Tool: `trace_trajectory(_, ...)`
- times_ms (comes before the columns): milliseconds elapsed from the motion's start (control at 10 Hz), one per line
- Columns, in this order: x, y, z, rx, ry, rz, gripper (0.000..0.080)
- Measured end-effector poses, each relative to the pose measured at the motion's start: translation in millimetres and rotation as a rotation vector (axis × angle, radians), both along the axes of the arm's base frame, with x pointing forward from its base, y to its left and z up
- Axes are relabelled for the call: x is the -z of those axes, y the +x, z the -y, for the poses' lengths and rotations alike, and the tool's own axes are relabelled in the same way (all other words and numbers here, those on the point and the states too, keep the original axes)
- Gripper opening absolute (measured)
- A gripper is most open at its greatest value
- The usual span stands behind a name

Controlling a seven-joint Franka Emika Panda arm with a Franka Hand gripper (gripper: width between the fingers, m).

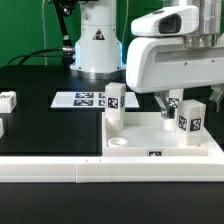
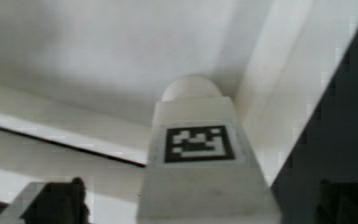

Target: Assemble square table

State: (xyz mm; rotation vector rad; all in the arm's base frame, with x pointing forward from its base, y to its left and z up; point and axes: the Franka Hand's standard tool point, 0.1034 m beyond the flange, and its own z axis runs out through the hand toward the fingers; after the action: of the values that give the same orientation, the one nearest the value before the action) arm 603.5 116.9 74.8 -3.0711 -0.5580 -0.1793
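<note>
Currently, the square table top (image 1: pixel 140 135) lies flat on the black worktop (image 1: pixel 40 85) at about 4 o'clock in the exterior view. Its near edge is just beside the long white rail (image 1: pixel 60 168), which runs along 6 o'clock.

Legs on the top, all upright:
- corner leg (image 1: pixel 114 100) at the top's 10 o'clock corner, close to the raised rim
- front leg (image 1: pixel 190 120) toward the 3 o'clock edge
- middle leg (image 1: pixel 175 101) just behind the front leg

Jaws: open most of the way, holding nothing. In the wrist view the front leg (image 2: pixel 197 150) stands between them, tag facing the camera. A clear gap shows on one side; the other side is too dark to judge.

The marker board (image 1: pixel 85 99) lies flat at 10 o'clock, near the top's far edge. A loose leg (image 1: pixel 7 100) sits at 9 o'clock, well apart from the top, with open black worktop between them. The robot base (image 1: pixel 97 45) is at 12 o'clock.
</note>
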Motion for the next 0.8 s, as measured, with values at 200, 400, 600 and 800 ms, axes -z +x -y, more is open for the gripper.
trace_trajectory(200, 0.1, 0.2, 1.2, -0.051, -0.006, 0.003, 0.0636)
trace_trajectory(400, 0.2, 0.1, 1.4, -0.05, -0.006, 0.003, 0.0467)
trace_trajectory(600, 0.3, 0.1, 1.5, -0.029, -0.003, 0.002, 0.029)
trace_trajectory(800, 0.3, 0.0, 1.5, -0.012, -0.001, 0.001, 0.029)
